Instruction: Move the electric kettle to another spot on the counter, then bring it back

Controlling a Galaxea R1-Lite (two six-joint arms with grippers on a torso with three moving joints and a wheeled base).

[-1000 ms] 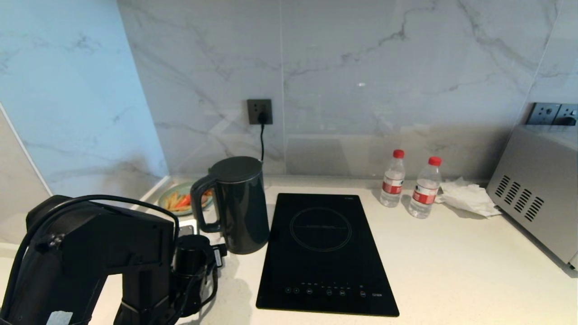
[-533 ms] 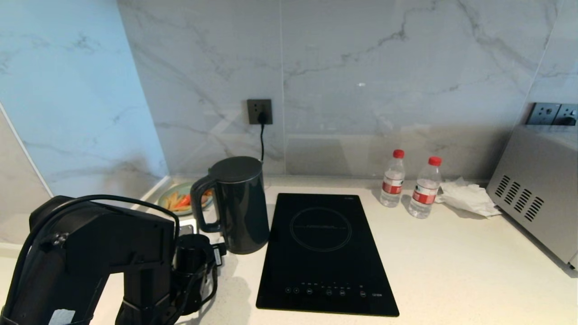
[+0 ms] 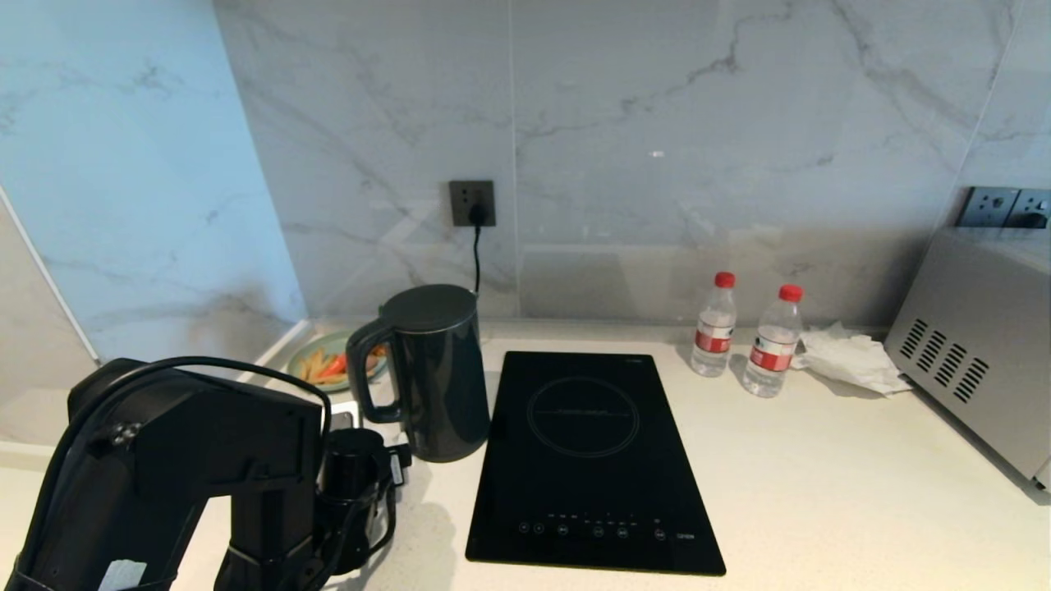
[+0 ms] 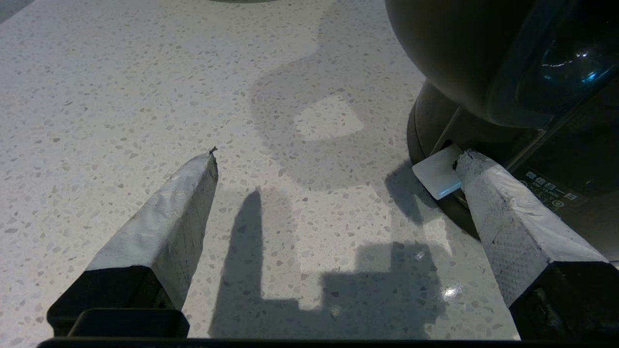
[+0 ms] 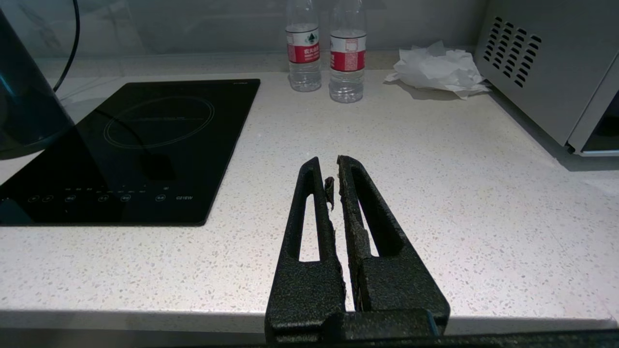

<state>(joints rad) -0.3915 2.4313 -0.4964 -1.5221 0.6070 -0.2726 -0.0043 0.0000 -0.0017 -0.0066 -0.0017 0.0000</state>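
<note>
Counter of white speckled stone carries an induction hob and, just left of it, the upright electric kettle, handle turned toward the left gripper, whose taped jaws gape wide and empty, seemingly lining up, while the right gripper rests nearly shut.

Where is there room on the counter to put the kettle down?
Big bare patch of counter between the hob, the bottles and the oven. It is crowded left of the kettle: plate and left gripper.
</note>
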